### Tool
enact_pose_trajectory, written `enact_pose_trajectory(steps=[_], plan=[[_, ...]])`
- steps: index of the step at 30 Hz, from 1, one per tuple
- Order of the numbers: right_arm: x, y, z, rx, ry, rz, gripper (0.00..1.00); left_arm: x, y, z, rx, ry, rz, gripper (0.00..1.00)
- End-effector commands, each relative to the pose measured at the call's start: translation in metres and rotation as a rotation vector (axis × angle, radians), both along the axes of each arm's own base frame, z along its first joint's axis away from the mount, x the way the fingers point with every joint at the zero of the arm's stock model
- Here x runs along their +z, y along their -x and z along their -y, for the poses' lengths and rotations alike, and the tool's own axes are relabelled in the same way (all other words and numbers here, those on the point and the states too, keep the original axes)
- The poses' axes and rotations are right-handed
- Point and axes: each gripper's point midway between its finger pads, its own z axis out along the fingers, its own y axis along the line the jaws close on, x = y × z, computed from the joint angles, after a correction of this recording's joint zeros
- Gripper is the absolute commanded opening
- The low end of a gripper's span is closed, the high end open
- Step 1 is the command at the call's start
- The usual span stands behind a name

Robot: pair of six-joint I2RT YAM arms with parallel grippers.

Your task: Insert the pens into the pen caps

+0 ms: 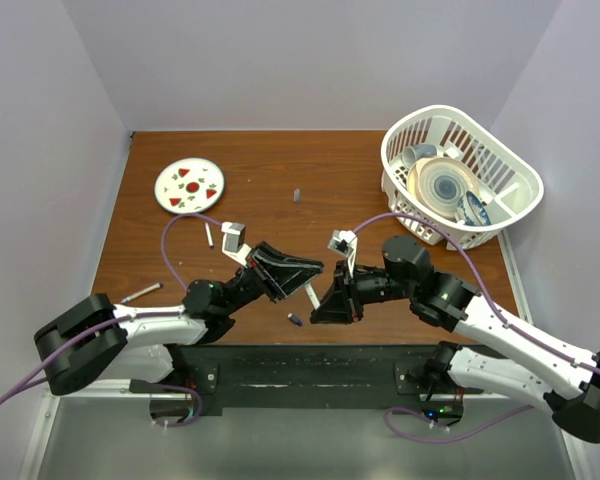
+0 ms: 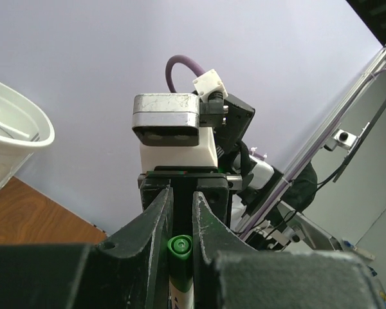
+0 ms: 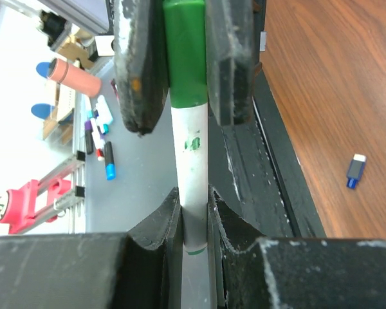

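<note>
My left gripper [image 1: 313, 271] [image 2: 182, 194] is shut on the green cap [image 2: 179, 247], which sits on the end of a white pen. My right gripper [image 1: 325, 304] [image 3: 194, 194] is shut on that pen's white barrel [image 3: 193, 154]. The pen [image 1: 311, 295] is held between the two grippers above the table's near edge. In the right wrist view the green cap [image 3: 186, 58] shows between the left fingers [image 3: 138, 64]. A blue cap [image 1: 295, 320] [image 3: 355, 171] lies on the table below them. A dark cap [image 1: 296, 195] lies mid-table. Two more pens lie at the left [image 1: 208, 236] [image 1: 140, 293].
A white round plate with red marks [image 1: 190, 186] lies at the back left. A white basket [image 1: 500, 165] holding dishes stands at the back right. Purple cables arc over both arms. The black base rail [image 1: 310, 360] runs along the near edge.
</note>
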Motion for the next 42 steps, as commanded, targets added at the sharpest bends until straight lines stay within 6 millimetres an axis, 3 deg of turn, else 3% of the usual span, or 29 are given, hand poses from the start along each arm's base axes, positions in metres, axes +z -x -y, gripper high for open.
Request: enact_pose_trajectory(steps=[1, 2, 4, 5, 6, 7, 8, 9, 10, 11, 12, 13, 14, 15, 16, 17, 19, 24, 25, 26, 28, 29, 31, 35, 37, 38, 42], plan=[[0.203, -0.093, 0.014, -0.444, -0.519, 0.492, 0.0, -0.08, 0.119, 0.012, -0.525, -0.27, 0.073, 0.0], [0.201, -0.092, 0.012, -0.427, -0.514, 0.496, 0.0, -0.07, 0.116, 0.013, -0.509, -0.252, 0.091, 0.0], [0.187, -0.086, 0.004, -0.357, -0.476, 0.482, 0.0, -0.07, 0.108, 0.021, -0.477, -0.293, 0.097, 0.0], [0.173, -0.084, 0.0, -0.328, -0.45, 0.467, 0.0, -0.047, 0.097, 0.028, -0.43, -0.269, 0.135, 0.0], [0.163, -0.08, -0.002, -0.306, -0.437, 0.45, 0.0, -0.06, 0.085, 0.036, -0.405, -0.363, 0.081, 0.0], [0.156, -0.076, 0.001, -0.298, -0.427, 0.437, 0.05, -0.055, 0.073, 0.04, -0.351, -0.386, 0.11, 0.0], [0.131, -0.075, 0.001, -0.293, -0.385, 0.402, 0.08, -0.03, 0.05, 0.042, -0.266, -0.365, 0.125, 0.0], [0.118, -0.072, 0.003, -0.29, -0.358, 0.382, 0.13, -0.036, 0.035, 0.043, -0.226, -0.423, 0.09, 0.0], [0.112, -0.066, 0.01, -0.291, -0.349, 0.38, 0.25, -0.02, 0.017, 0.043, -0.169, -0.414, 0.079, 0.0], [0.085, -0.061, 0.012, -0.269, -0.305, 0.35, 0.34, -0.017, -0.009, 0.037, -0.104, -0.426, 0.056, 0.0], [0.067, -0.053, 0.015, -0.247, -0.267, 0.321, 0.4, -0.024, -0.021, 0.035, -0.079, -0.469, 0.018, 0.0], [0.062, -0.044, 0.023, -0.239, -0.268, 0.324, 0.45, -0.013, -0.037, 0.033, -0.026, -0.469, 0.027, 0.0], [0.037, -0.043, 0.028, -0.257, -0.221, 0.293, 0.53, -0.015, -0.052, 0.032, 0.012, -0.494, 0.019, 0.0], [0.02, -0.039, 0.034, -0.264, -0.179, 0.266, 0.56, -0.025, -0.06, 0.031, 0.038, -0.546, 0.017, 0.0], [0.014, -0.036, 0.04, -0.274, -0.174, 0.265, 0.58, -0.016, -0.072, 0.032, 0.082, -0.553, 0.021, 0.0], [0.007, -0.029, 0.048, -0.283, -0.173, 0.259, 0.64, -0.033, -0.084, 0.033, 0.1, -0.611, -0.02, 0.0], [-0.005, -0.026, 0.058, -0.311, -0.138, 0.235, 0.73, -0.042, -0.106, 0.032, 0.171, -0.643, -0.052, 0.0], [-0.009, -0.024, 0.072, -0.366, -0.116, 0.233, 0.86, -0.121, -0.168, 0.013, 0.369, -0.773, -0.257, 0.0], [-0.01, -0.027, 0.073, -0.381, -0.109, 0.236, 0.87, -0.132, -0.178, 0.01, 0.383, -0.781, -0.285, 0.0], [-0.008, -0.027, 0.074, -0.386, -0.108, 0.238, 0.88, -0.157, -0.185, 0.011, 0.376, -0.821, -0.331, 0.0], [-0.011, -0.029, 0.073, -0.385, -0.087, 0.237, 0.88, -0.17, -0.2, 0.015, 0.381, -0.841, -0.358, 0.0], [-0.008, -0.029, 0.073, -0.382, -0.089, 0.24, 0.88, -0.195, -0.206, 0.012, 0.393, -0.9, -0.406, 0.0], [-0.008, -0.028, 0.069, -0.36, -0.09, 0.237, 0.89, -0.213, -0.224, 0.011, 0.446, -0.936, -0.442, 0.0], [-0.004, -0.028, 0.07, -0.369, -0.105, 0.239, 0.89, -0.248, -0.238, -0.001, 0.511, -1.032, -0.553, 0.01], [-0.004, -0.03, 0.074, -0.391, -0.1, 0.247, 0.89, -0.261, -0.243, -0.009, 0.564, -1.05, -0.597, 0.11], [-0.003, -0.03, 0.076, -0.4, -0.098, 0.254, 0.89, -0.265, -0.242, -0.011, 0.569, -1.06, -0.613, 0.17], [-0.002, -0.031, 0.08, -0.413, -0.083, 0.264, 0.89, -0.275, -0.244, -0.023, 0.618, -1.099, -0.645, 0.22]])
